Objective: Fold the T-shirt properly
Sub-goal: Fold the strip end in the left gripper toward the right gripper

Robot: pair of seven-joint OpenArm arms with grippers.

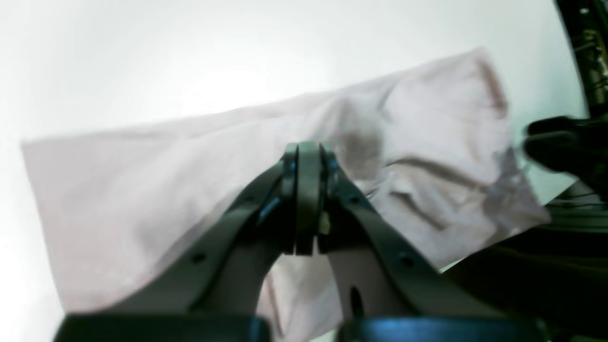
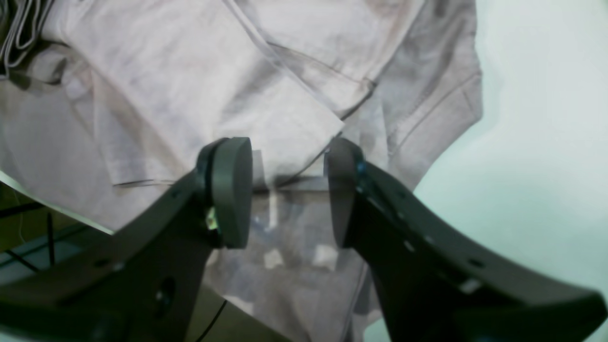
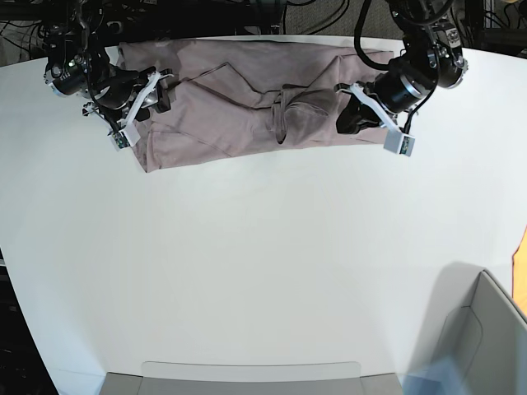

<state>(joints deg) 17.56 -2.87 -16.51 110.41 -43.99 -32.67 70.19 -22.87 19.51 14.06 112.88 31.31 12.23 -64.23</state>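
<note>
Shirt point(image 3: 247, 107) lies in a long band along the far edge of the worktop point(image 3: 247, 263), rumpled mid-way. Left hand point(image 1: 308, 199) has its pads pressed together over one end, with no cloth visibly between them. Right hand point(image 2: 287, 190) gapes over the sleeve end, empty. Looks like mid-fold: next, each hand needs a corner pinched to bring ends together.

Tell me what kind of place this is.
Probably a robotics lab bench: a plain white table, two robot arms over a pink T-shirt, and tangled cables behind.
</note>
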